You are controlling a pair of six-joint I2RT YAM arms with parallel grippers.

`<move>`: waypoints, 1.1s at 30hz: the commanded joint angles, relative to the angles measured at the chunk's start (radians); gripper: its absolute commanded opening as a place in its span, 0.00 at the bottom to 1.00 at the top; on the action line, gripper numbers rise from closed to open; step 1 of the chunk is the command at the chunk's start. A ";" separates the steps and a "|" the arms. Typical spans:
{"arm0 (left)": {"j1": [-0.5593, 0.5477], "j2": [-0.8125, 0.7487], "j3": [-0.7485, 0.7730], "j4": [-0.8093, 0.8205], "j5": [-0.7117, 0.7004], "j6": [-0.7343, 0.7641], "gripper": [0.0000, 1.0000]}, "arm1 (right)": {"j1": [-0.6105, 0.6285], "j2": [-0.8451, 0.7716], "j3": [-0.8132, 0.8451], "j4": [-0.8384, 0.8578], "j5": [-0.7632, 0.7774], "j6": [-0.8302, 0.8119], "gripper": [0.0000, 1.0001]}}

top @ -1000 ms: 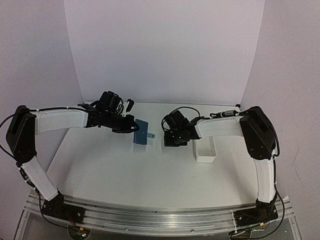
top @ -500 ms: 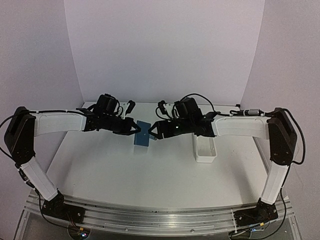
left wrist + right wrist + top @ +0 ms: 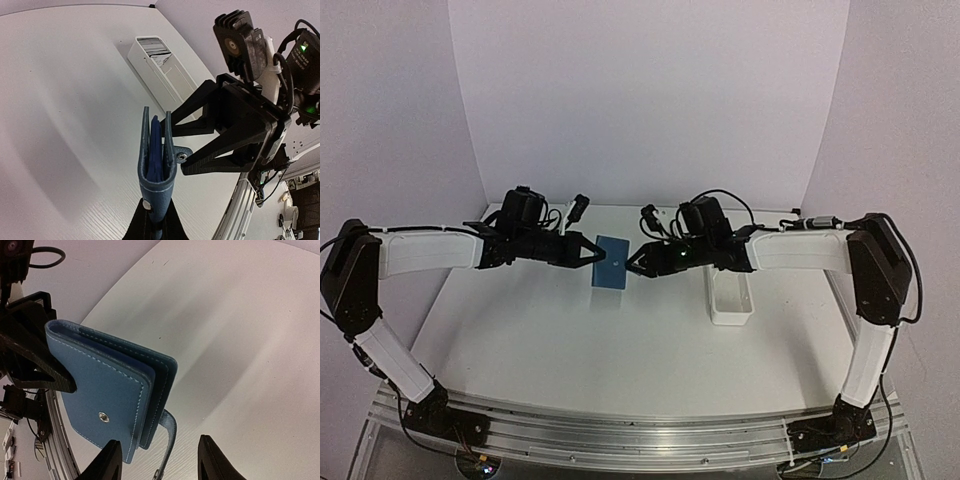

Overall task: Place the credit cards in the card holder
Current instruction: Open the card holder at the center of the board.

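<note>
I judge this to be the opening step: the card holder (image 3: 105, 390) has to be spread before any card can go in. My left gripper (image 3: 585, 251) pinches the holder by its long folded edge and holds it up off the table (image 3: 570, 340), its flaps pointing away from my left jaws and toward my right ones. The holder is folded together, though its snap tab (image 3: 169, 432) hangs loose (so the snap looks undone).

My right gripper (image 3: 160, 460) has its jaws spread wide and grips nothing. The tab dangles between its two fingers, and the folded flaps sit just ahead of the tips.

The next move, as I read it, is to bring my right jaws together on the tab or the outer flap. Then I would draw it away from my left jaws so the inner slots face out, with my left pinch firm enough that the holder does not twist.

The white tray (image 3: 172, 75) lies on the table past my right jaws, well apart from the holder. The pale shapes at its far end look like the credit cards (image 3: 152, 46), though they are too small to be sure. My right jaws would have to fetch them. Nothing stands between the jaws and the holder. The only crowding is my two grippers, nose to nose.
</note>
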 commanded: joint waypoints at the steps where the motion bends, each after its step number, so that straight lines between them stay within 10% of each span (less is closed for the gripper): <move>1: 0.004 -0.046 -0.002 0.055 0.030 -0.008 0.00 | 0.006 0.040 0.009 0.032 -0.063 0.009 0.47; 13: 0.003 -0.054 -0.023 0.065 0.051 -0.016 0.00 | -0.005 0.019 -0.025 0.045 -0.038 0.016 0.09; 18: 0.004 -0.052 -0.023 0.064 0.059 -0.013 0.00 | -0.008 0.003 -0.021 0.050 -0.028 0.016 0.21; 29: 0.003 -0.043 -0.020 0.057 0.054 -0.020 0.00 | -0.008 0.020 0.001 0.050 -0.061 0.035 0.00; 32: 0.015 -0.030 -0.013 -0.018 -0.083 -0.012 0.64 | -0.009 -0.018 -0.005 0.029 -0.017 0.062 0.00; 33: 0.023 -0.029 -0.012 -0.035 -0.104 -0.005 0.70 | -0.008 -0.024 -0.006 0.022 -0.013 0.065 0.00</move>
